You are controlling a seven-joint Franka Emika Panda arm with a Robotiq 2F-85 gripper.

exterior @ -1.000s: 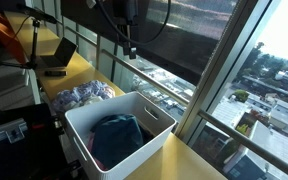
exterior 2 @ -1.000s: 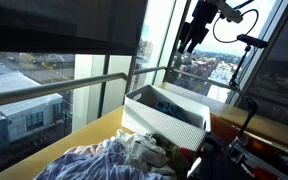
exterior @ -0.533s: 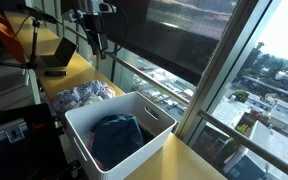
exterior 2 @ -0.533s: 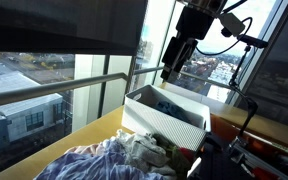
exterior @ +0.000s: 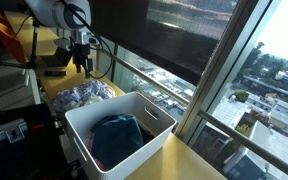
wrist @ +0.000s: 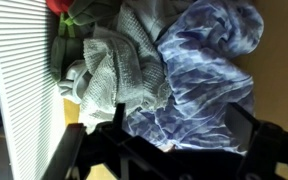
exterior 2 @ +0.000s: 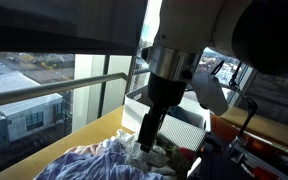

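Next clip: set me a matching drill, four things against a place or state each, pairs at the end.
Things:
1. gripper
2. dark blue garment
3. grey knit cloth
4. patterned blue cloth

Places or states:
A. inside the white bin
B. open, above the clothes pile
C. in the pile, beyond the knit from the bin
D. in the pile, against the bin's ribbed wall

Pairs: 1-B, 2-A, 3-D, 4-C
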